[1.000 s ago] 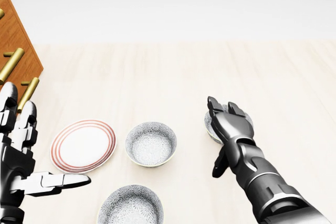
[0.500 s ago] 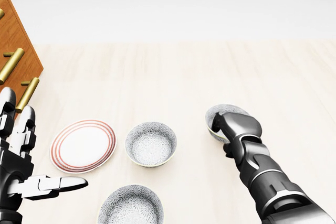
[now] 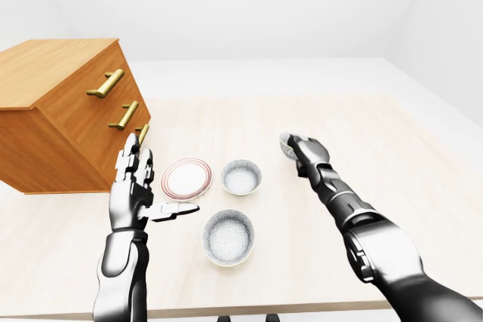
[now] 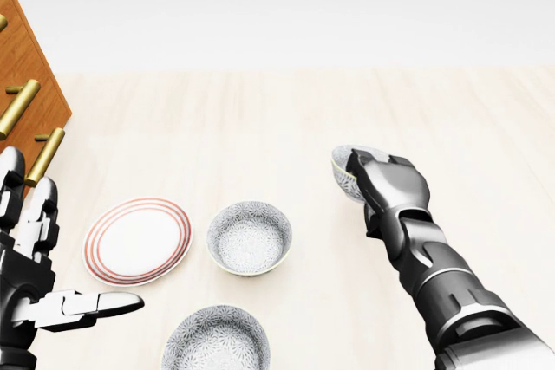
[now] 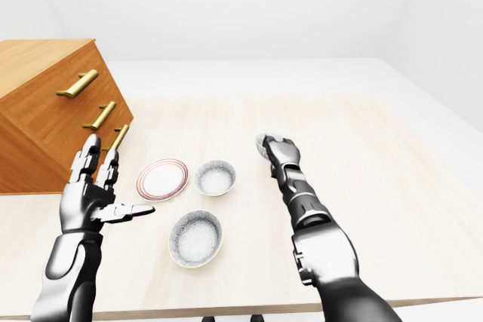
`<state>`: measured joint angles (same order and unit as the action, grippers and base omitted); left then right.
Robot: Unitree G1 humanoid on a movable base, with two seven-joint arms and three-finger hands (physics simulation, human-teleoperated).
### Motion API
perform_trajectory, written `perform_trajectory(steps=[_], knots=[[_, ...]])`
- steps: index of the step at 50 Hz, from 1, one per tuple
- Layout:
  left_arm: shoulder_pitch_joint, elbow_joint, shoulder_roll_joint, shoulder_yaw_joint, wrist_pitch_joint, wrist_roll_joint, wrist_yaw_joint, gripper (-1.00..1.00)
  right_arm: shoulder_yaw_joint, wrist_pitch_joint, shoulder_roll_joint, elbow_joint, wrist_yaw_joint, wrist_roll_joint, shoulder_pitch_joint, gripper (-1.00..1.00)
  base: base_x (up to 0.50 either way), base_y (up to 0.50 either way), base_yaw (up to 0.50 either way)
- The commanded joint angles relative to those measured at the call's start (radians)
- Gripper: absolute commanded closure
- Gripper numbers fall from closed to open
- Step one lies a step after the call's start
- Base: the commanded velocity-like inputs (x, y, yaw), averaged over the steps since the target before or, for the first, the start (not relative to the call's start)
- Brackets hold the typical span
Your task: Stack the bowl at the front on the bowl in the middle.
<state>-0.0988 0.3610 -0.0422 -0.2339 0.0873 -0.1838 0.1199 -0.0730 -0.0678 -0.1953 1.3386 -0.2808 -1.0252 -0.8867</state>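
My right hand is shut on a small speckled bowl, held a little off the wooden table with its open side up, to the right of the other dishes in the head view. A larger speckled bowl sits upright in the middle. Another speckled bowl sits at the bottom edge of the head view, cut off by the frame. My left hand hovers open at the lower left, fingers spread upward, thumb pointing right, touching nothing.
A white plate with red rings lies left of the middle bowl. A wooden dresser with brass handles stands on the table's left side. The table's near edge runs along the bottom of the left-eye view.
My right hand's fingers closed round the small bowl, then lifted it up and slightly left. The left hand sank a little. The other dishes stayed put.
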Motion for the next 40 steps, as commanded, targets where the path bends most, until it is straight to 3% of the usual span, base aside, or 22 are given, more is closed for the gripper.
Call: perform_trajectory(steps=[1,6,15,28,40], knots=[[0.0,-0.01,0.001,0.0,0.0,0.001,0.001,-1.0,-0.029,-0.02,-0.021,-0.166,-0.079,-0.11,0.026,1.0,0.0,0.0,0.0],[0.008,-0.012,-0.001,0.006,0.0,0.003,-0.002,-1.0,-0.034,-0.02,-0.019,-0.611,0.017,-0.202,0.241,1.0,0.0,0.0,0.0],[0.012,-0.007,-0.003,0.007,0.0,0.004,-0.008,-1.0,-0.017,-0.02,0.031,-1.1,0.14,-0.311,0.51,1.0,0.0,0.0,0.0],[-0.004,0.001,0.003,0.01,0.0,0.01,-0.007,-1.0,-0.062,-0.02,0.105,-1.423,0.244,-0.342,0.715,1.0,0.0,0.0,0.0],[-0.02,0.0,0.011,0.01,0.0,0.012,-0.007,-1.0,-0.14,-0.02,0.16,-1.467,0.25,-0.36,0.749,1.0,0.0,0.0,0.0]])
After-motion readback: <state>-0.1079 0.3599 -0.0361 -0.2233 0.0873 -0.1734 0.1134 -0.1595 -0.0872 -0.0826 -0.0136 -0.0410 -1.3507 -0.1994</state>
